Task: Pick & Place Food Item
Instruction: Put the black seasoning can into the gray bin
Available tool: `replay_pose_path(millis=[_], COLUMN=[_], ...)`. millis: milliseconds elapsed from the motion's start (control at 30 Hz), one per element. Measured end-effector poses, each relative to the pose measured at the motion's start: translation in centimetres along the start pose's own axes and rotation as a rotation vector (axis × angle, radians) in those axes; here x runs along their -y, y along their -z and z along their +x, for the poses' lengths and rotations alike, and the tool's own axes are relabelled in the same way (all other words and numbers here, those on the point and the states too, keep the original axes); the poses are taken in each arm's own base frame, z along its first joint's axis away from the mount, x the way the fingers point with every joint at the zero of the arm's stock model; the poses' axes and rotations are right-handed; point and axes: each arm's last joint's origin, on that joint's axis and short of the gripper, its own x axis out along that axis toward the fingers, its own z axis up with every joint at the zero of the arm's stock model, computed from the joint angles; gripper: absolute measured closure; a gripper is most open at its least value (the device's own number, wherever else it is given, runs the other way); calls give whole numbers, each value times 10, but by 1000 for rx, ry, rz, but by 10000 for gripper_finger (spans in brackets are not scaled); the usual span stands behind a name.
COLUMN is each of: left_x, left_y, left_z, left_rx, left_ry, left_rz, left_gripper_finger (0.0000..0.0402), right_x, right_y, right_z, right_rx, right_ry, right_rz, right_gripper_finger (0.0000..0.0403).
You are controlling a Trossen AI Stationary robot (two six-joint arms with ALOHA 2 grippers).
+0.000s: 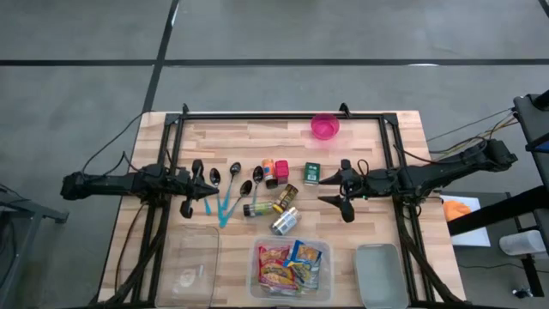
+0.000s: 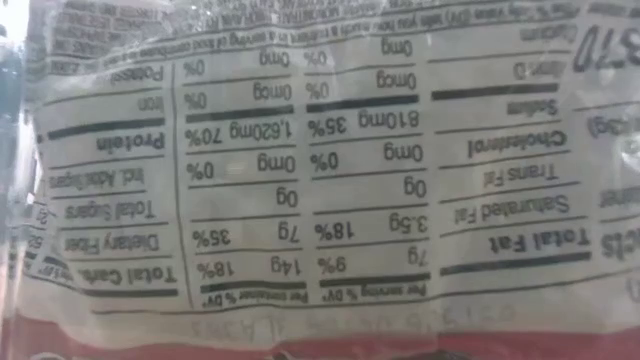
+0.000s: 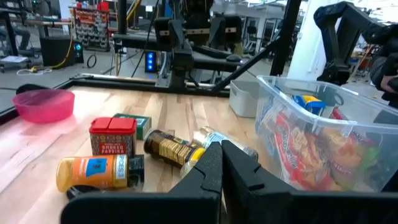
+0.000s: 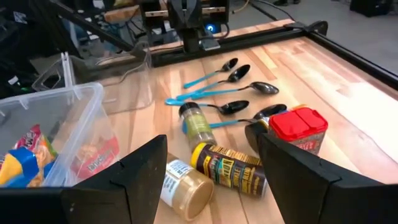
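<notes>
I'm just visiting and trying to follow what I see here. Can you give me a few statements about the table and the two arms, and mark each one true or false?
1. The right gripper is open and holds nothing. True.
2. The left gripper is open wide. False: its fingers are shut together, with nothing between them.
3. The clear bin at the table's front edge already holds colourful food packets. True.
4. The pink bowl sits inside the clear bin. False: it stands alone near the table's far edge.
5. The red-lidded container lies on its side. False: it stands upright beside the spoons.
6. The dark-labelled jar lies on its side just ahead of the right gripper. True.
</notes>
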Motion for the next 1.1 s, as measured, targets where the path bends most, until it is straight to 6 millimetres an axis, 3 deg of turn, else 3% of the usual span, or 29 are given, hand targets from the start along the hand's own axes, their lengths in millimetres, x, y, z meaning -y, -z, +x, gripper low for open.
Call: replay_pose_path(millis=[200, 500, 767, 1100], left_x=[0, 0, 0, 0], left_y=[0, 0, 0, 0], left_z=[0, 0, 0, 0], left_rx=[-3, -2, -2, -2], left_ry=[0, 0, 0, 0], left_rz=[0, 0, 0, 0], left_gripper_finger=[401, 401, 401, 401], right_x=[9, 44, 64, 75], right_y=[-5, -29, -50, -33], right_z=[-1, 22, 66, 124], right_rx=[29, -250, -359, -558], right_ry=[91, 485, 713, 987], right_rz=[241, 534, 707, 825], right_gripper_finger=[155, 155, 155, 155])
